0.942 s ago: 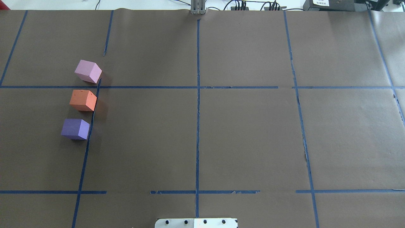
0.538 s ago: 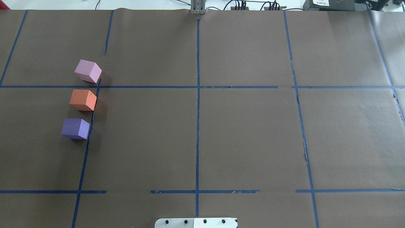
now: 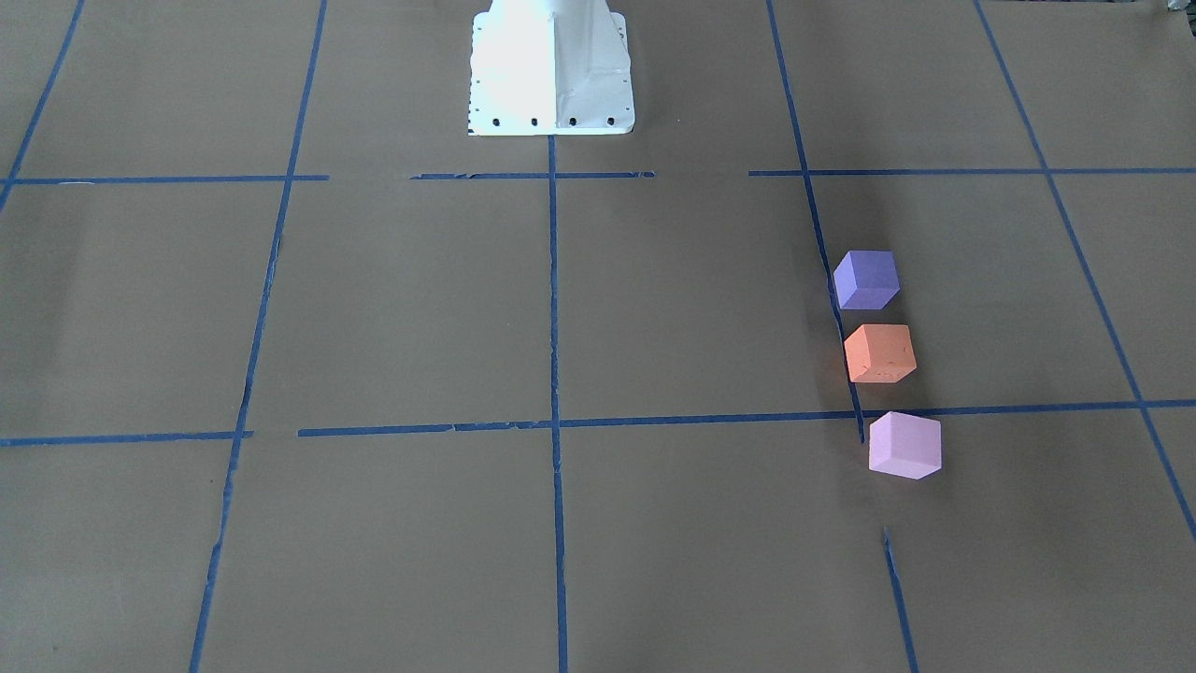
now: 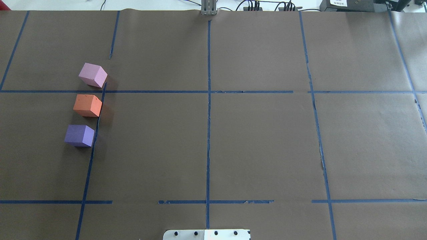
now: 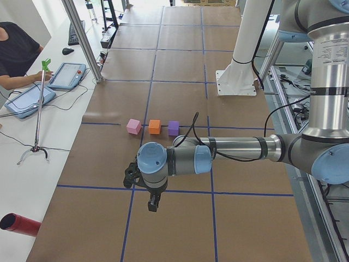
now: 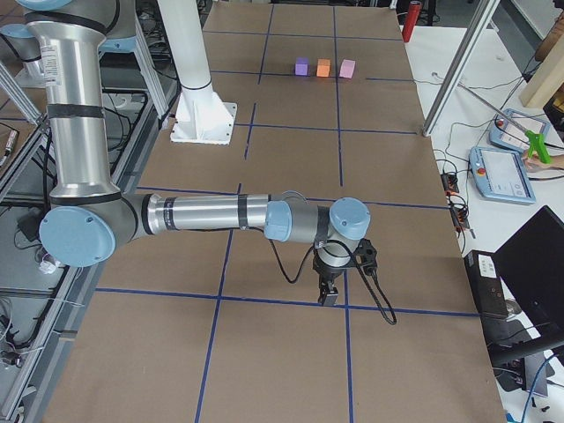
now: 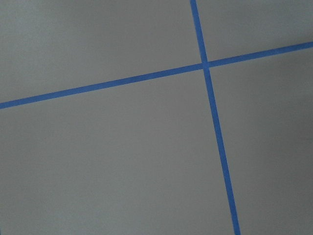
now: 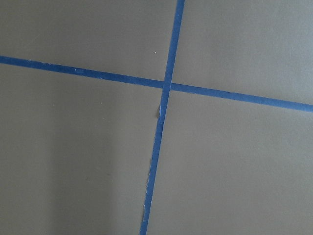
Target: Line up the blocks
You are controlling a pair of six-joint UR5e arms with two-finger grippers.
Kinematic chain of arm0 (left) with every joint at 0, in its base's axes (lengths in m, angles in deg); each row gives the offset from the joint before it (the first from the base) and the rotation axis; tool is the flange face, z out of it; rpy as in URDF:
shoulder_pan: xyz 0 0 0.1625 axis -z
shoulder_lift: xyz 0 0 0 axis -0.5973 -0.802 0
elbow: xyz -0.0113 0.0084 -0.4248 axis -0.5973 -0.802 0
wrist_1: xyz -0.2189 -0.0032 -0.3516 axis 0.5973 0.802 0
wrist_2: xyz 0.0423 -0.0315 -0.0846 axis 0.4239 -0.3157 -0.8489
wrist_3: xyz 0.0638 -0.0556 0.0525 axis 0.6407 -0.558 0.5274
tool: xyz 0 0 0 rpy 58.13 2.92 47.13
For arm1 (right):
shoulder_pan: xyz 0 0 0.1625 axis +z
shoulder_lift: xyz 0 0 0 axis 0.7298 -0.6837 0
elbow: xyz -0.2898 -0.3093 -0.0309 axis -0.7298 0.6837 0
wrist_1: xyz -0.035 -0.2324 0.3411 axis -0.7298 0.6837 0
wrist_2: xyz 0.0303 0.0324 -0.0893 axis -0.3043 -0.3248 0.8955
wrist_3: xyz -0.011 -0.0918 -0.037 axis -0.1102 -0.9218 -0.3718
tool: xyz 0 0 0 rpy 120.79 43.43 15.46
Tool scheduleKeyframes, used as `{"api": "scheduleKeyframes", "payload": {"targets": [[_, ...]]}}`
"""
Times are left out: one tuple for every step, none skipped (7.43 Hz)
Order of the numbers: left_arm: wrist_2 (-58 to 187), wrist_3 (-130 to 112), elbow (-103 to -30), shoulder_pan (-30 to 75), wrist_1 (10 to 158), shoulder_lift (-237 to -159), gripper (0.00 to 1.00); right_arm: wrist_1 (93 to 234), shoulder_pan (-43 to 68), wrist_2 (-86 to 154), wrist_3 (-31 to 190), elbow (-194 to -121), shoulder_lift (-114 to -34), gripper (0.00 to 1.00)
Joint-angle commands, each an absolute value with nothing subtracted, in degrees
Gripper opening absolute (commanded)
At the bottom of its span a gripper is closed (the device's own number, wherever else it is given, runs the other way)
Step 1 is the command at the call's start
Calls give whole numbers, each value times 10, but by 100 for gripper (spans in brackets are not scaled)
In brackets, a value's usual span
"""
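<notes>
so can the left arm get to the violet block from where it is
Probably yes: the left gripper hangs over the table on the violet block's side, nothing stands between them, and only the orange block sits close by.

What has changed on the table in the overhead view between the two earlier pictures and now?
Nothing visibly changed. The pale pink-lilac foam cube, the orange foam cube and the dark violet-blue foam cube lie in the same line beside the blue tape strip, apart from one another.
</notes>
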State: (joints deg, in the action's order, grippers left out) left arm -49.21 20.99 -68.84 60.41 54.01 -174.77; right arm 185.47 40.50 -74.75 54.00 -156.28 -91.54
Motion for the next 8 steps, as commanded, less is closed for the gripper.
{"api": "scheduleKeyframes", "payload": {"targets": [[-496, 139, -696, 600, 541, -1757, 100, 1855, 405, -747, 540, -1563, -915, 100], [-495, 109, -699, 594, 543, -1761, 100, 1855, 405, -747, 540, -1563, -915, 100], [-494, 93, -705, 570, 554, -1762, 100, 1855, 405, -747, 540, -1563, -915, 100], [-492, 86, -706, 563, 555, -1762, 100, 1855, 405, -747, 540, -1563, -915, 100], [-491, 87, -706, 562, 556, -1762, 100, 1855, 405, -747, 540, -1563, -915, 100], [-490, 87, -706, 562, 556, -1762, 100, 1855, 405, -747, 540, -1564, -915, 100], [-489, 88, -706, 562, 556, -1762, 100, 1855, 405, -747, 540, -1563, -915, 100], [-489, 89, -706, 562, 556, -1762, 100, 1855, 405, -747, 540, -1563, -915, 100]]}}
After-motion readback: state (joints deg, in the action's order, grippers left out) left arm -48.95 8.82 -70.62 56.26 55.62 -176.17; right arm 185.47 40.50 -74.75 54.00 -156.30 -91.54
